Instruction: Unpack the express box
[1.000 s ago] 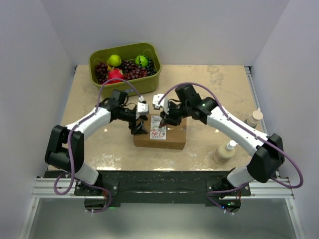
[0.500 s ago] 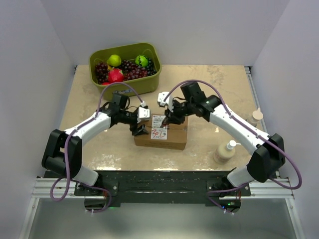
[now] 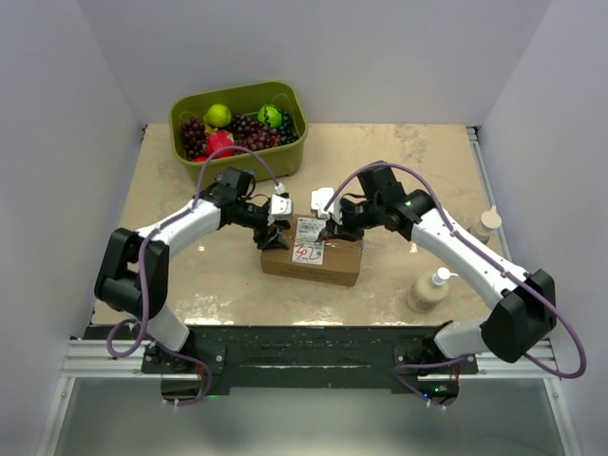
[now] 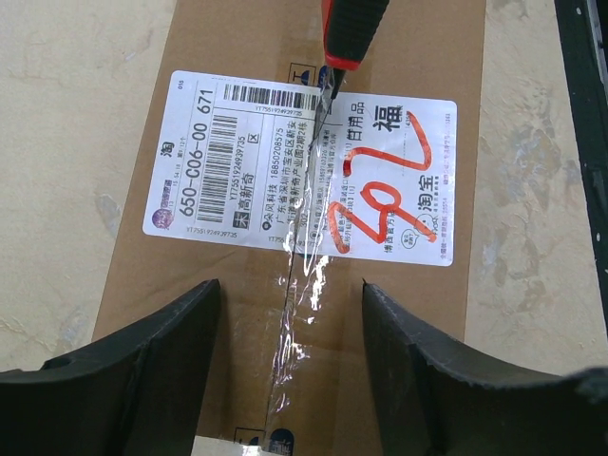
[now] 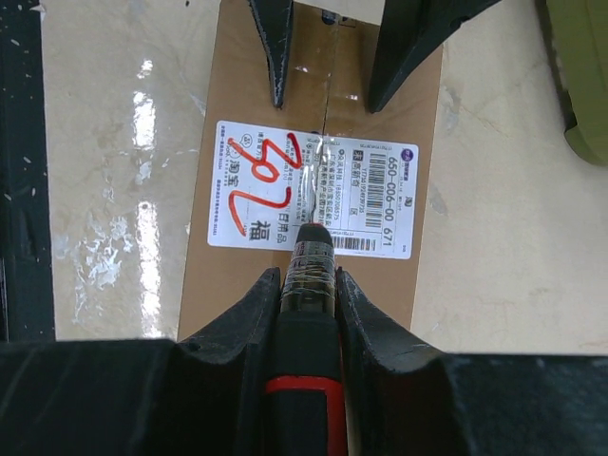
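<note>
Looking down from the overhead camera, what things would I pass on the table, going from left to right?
green fruit bin → express box → pump bottle → small capped bottle at the table's right edge.

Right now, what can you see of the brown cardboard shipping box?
The brown corrugated cardboard box lies flat on the table, flaps closed. On top sits a white printed label with red handwriting; crinkled clear tape runs along the centre seam. The right gripper's red-and-black cutter has its blade on the taped label; the open left gripper straddles the seam opposite.
</note>
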{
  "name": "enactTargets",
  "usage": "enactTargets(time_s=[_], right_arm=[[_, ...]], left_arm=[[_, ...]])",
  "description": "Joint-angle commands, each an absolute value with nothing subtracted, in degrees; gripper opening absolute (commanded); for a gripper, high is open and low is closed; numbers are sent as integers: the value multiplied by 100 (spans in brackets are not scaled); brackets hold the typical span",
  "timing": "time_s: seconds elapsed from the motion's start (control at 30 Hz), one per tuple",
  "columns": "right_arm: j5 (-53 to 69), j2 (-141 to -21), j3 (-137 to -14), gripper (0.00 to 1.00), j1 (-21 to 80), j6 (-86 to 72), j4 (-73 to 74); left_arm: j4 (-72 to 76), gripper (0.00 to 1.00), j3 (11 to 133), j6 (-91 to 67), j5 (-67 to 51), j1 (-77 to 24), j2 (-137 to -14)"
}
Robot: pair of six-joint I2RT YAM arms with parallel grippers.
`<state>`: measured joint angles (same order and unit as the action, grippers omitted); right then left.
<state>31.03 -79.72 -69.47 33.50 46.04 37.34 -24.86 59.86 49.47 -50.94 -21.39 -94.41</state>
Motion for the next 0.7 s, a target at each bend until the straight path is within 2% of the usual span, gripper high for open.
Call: enactTargets(time_s=[0.0, 0.3, 0.67], right_arm=[[2654, -7568, -6812, 0, 3103, 4711, 4737], [3172, -7497, -6688, 0, 2540, 4456, 4825], [3595, -7374, -6688, 0, 2004, 4851, 5132]], left_arm=[[-3577, 64, 5581, 5212, -3278, -2101, -10213], [-3805, 51, 5616, 5273, -3173, -2092, -10388], [-3946, 45, 5748, 5247, -3164, -2057, -10547]])
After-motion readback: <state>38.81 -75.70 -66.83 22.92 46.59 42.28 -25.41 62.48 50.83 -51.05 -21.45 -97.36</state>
